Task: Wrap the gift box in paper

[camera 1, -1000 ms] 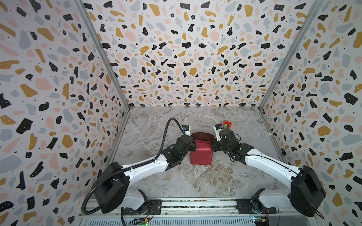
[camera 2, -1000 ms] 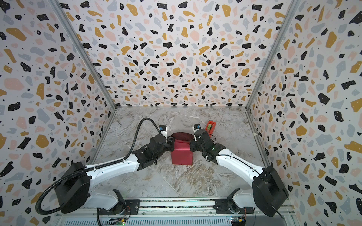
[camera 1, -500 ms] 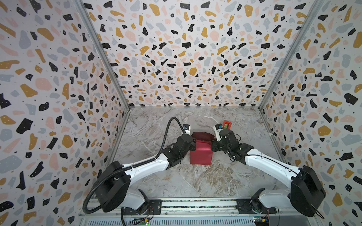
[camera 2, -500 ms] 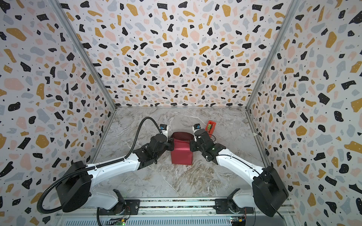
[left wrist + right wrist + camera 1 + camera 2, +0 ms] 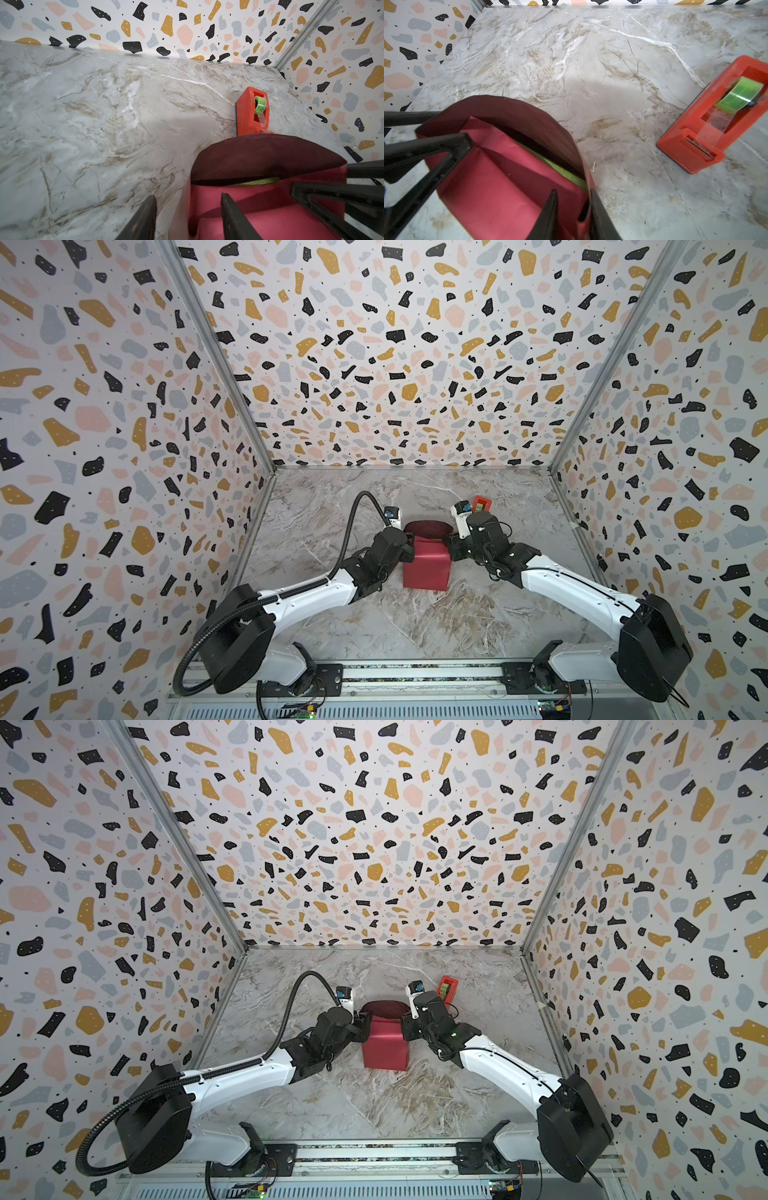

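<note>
Fingers of left gripper and right gripper stand apart astride the paper, its open end facing up.

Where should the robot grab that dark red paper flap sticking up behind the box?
Probably pinch the free top edge of the dark maroon paper flap, near its middle, coming down from above. It stands up thin and curved beyond the red-wrapped box, with an open gap beneath, leaving both faces free to pinch.
</note>
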Robot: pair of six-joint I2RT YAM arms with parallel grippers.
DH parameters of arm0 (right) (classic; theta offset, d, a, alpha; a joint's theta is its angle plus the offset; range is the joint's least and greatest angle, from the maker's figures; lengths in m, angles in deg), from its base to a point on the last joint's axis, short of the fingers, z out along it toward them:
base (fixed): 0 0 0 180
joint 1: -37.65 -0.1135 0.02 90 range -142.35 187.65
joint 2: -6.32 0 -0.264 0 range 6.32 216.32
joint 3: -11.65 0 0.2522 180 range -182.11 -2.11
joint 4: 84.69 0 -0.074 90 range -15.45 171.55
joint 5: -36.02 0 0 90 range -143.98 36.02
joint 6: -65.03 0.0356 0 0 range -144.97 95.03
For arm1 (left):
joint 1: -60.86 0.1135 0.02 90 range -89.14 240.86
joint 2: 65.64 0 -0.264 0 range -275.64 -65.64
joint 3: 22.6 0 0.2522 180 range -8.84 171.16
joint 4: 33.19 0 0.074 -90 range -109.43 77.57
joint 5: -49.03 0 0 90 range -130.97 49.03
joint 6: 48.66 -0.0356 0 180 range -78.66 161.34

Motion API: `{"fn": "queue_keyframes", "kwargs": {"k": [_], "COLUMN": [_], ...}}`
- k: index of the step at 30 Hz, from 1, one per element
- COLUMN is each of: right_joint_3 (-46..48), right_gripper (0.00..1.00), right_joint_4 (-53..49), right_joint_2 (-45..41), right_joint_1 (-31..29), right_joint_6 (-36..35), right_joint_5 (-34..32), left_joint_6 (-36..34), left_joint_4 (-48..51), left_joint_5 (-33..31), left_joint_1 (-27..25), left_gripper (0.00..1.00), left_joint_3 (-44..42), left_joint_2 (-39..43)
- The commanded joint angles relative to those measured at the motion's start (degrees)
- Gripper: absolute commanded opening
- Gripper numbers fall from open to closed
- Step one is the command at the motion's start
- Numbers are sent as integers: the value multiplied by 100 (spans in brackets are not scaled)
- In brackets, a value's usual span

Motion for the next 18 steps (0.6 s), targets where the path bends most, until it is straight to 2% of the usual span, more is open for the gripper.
{"fn": "queue_keyframes", "kwargs": {"k": [1, 4, 9, 14, 18], "right_joint_3": [-225, -283, -296, -87, 75], "right_gripper": [34, 41, 47, 51, 51], "right_joint_4": [-19, -124, -264, -298, -247], "right_joint_2": [-267, -407, -747, -1029, -973], "right_joint_1": [68, 201, 417, 859, 1258], "right_joint_6": [-2, -20, -101, -179, -203], "right_joint_5": [114, 234, 615, 1211, 1428], "left_joint_6": [1, -41, -126, -157, -159], "left_joint_4": [-231, -411, -416, -450, -485], "left_joint_5": [75, 57, 25, 13, 4], "left_joint_1": [6, 7, 5, 3, 4], "left_gripper": [54, 54, 54, 54, 54], "left_joint_3": [-96, -83, -78, -122, -166], "left_joint_2": [-52, -171, -331, -461, -493]}}
